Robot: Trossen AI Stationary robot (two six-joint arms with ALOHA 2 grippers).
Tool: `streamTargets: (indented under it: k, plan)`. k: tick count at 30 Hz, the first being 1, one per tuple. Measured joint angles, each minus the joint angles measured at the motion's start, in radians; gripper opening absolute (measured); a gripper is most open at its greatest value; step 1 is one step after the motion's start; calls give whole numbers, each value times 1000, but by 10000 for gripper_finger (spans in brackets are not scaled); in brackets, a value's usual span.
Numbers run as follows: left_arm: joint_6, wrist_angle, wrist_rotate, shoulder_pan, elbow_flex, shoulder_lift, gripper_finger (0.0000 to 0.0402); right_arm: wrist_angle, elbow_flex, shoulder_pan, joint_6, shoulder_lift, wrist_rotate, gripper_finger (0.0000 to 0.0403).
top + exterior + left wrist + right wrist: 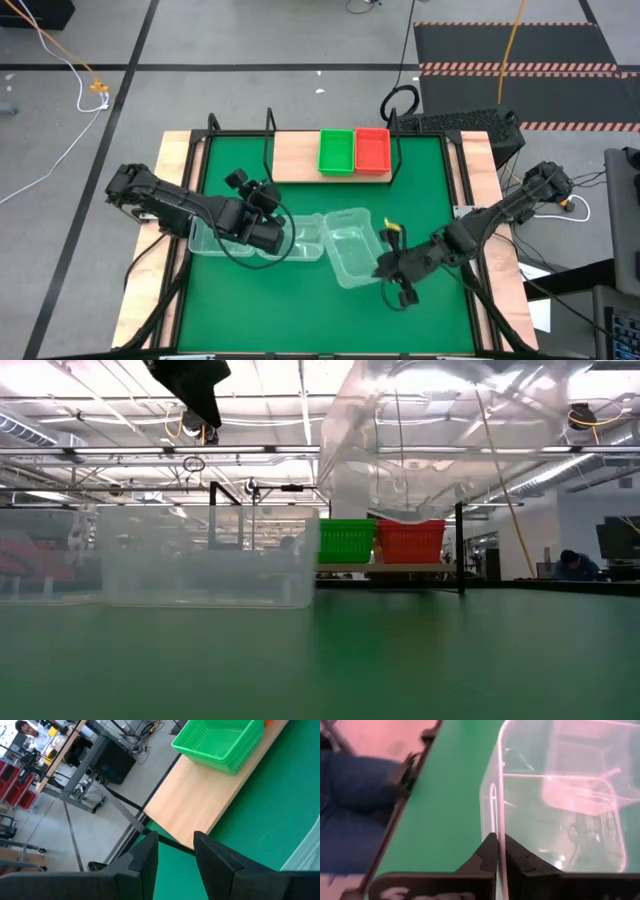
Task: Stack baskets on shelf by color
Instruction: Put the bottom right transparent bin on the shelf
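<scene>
Right gripper (500,851): clamped on the near wall of a clear basket (352,245), which hung lifted off the green mat (430,190) in the low view.
Left gripper (175,851): fingers parted and holding nothing, poised over the mat above two more clear baskets (262,238).
Clear pair: they sat side by side on the mat, touching.
Shelf (297,155): at the far edge, its left part bare.
Green basket (336,151): on the shelf.
Red basket (372,149): pressed against the green one's right side.
</scene>
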Motion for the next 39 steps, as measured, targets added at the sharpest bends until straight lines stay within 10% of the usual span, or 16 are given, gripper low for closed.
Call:
streamTargets:
  k: [17, 28, 39]
  plan:
    - [-228, -212, -53, 11, -10, -68, 129, -25, 517, -334, -526, 345, 137, 0]
    - [-502, -209, -95, 10, -333, -382, 129, 169, 581, -581, -591, 531, 158, 0]
    - [-490, -126, -69, 10, -446, -540, 129, 170, 580, -758, -564, 622, -88, 0]
